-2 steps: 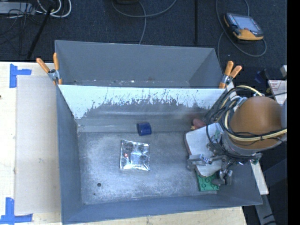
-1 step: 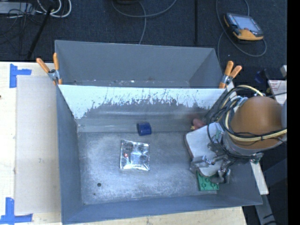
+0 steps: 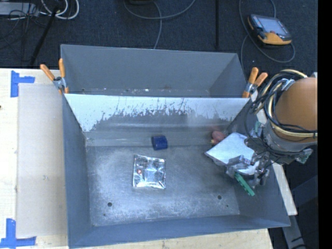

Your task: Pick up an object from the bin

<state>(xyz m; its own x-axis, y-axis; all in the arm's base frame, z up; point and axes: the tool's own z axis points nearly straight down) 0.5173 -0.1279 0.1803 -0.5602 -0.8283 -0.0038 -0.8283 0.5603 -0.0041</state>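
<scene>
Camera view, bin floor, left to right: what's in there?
silver foil packet → blue block → white sheet → gripper. A small pink thing at the back overlaps the sheet, so I left it out.

Bin floor [image 3: 104, 196] lies open at left & front; a blue cube [image 3: 159, 142] and shiny packet [image 3: 149, 172] sit mid-floor, apart. At right, a white sheet [image 3: 226, 149], pink item [image 3: 217, 136] and the arm [image 3: 298, 108] crowd the wall.

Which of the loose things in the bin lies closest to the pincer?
The flat white sheet at the right side of the bin, directly beside the pincer. The blue block and the silvery packet lie farther left, mid-bin.
</scene>
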